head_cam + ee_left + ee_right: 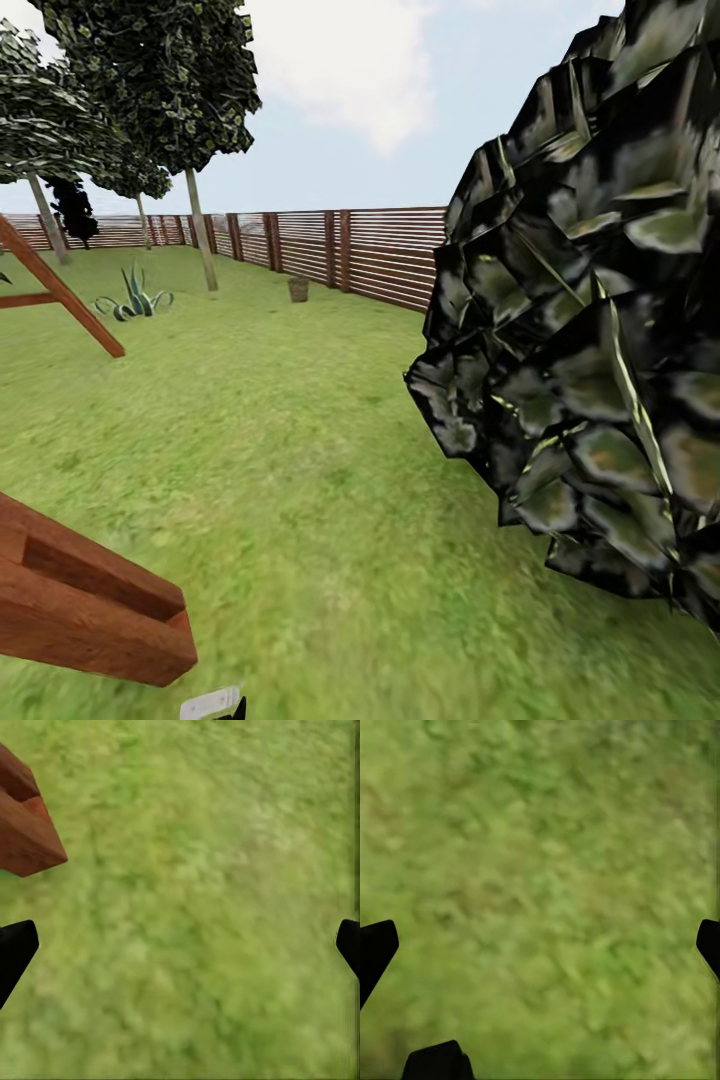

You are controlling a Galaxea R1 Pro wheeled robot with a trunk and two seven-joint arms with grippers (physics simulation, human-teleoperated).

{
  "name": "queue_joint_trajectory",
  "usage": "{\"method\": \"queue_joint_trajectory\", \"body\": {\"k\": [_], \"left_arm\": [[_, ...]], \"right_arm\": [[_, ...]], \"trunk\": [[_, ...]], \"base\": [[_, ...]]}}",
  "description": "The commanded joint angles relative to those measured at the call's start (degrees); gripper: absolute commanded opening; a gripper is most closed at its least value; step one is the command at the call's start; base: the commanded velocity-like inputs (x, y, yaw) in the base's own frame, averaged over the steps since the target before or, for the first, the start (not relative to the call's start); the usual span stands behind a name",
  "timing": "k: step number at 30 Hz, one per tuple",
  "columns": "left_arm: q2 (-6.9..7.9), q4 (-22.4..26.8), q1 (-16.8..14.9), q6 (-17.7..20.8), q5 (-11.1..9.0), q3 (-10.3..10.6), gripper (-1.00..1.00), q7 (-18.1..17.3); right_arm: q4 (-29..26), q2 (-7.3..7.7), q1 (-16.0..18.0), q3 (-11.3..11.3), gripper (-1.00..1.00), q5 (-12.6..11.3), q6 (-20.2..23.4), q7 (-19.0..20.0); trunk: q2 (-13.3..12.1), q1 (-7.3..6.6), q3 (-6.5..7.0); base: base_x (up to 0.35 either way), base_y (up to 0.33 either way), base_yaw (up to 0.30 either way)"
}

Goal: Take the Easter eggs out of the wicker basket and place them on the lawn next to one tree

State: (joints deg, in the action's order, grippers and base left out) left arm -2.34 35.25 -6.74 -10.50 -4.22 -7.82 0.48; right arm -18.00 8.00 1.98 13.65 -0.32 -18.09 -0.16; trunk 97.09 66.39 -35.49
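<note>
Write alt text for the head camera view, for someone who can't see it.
A wide green lawn runs back to a slatted wooden fence, with a mass of dark foliage close up at right. A small brown basket stands far off by the fence, near pale-trunked trees and a spiky plant. Reddish wooden beams cross the left side.

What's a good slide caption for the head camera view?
Robot crossing the lawn, dark bush beside it, small basket far off by the fence.

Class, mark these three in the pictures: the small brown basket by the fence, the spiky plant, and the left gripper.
basket [298, 289], head view, its side wall.
spiky plant [135, 297], head view, middle of its leaves.
left gripper [180, 949], left wrist view, midway between fingertips.
</note>
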Motion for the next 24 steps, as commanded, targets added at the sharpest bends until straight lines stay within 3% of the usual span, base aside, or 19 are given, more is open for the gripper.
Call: {"method": "queue_joint_trajectory", "body": {"k": [1,6,17,24], "left_arm": [[-0.03,0.0,0.0,-0.1,-0.4,-0.1,1.0,0.0],[-0.03,0.0,0.0,-0.1,-0.4,-0.1,1.0,0.0],[-0.02,0.0,0.0,-0.1,-0.4,-0.1,1.0,0.0],[-0.01,0.0,0.0,-0.1,-0.4,-0.1,1.0,0.0]], "right_arm": [[0.1,-0.01,0.0,0.1,1.0,0.0,-0.2,0.0],[0.1,-0.01,0.0,0.1,1.0,0.0,-0.2,0.0],[0.1,-0.01,0.0,0.1,1.0,0.0,-0.2,0.0],[0.1,-0.01,0.0,0.1,1.0,0.0,-0.2,0.0]], "trunk": [[0.0,0.02,-0.06],[0.0,0.02,-0.11],[0.0,0.02,-0.42],[0.0,0.02,-0.45]], "base": [[0.265,-0.203,0.0],[0.273,-0.175,0.114],[0.327,-0.014,0.244],[0.332,0.0,0.028]]}}
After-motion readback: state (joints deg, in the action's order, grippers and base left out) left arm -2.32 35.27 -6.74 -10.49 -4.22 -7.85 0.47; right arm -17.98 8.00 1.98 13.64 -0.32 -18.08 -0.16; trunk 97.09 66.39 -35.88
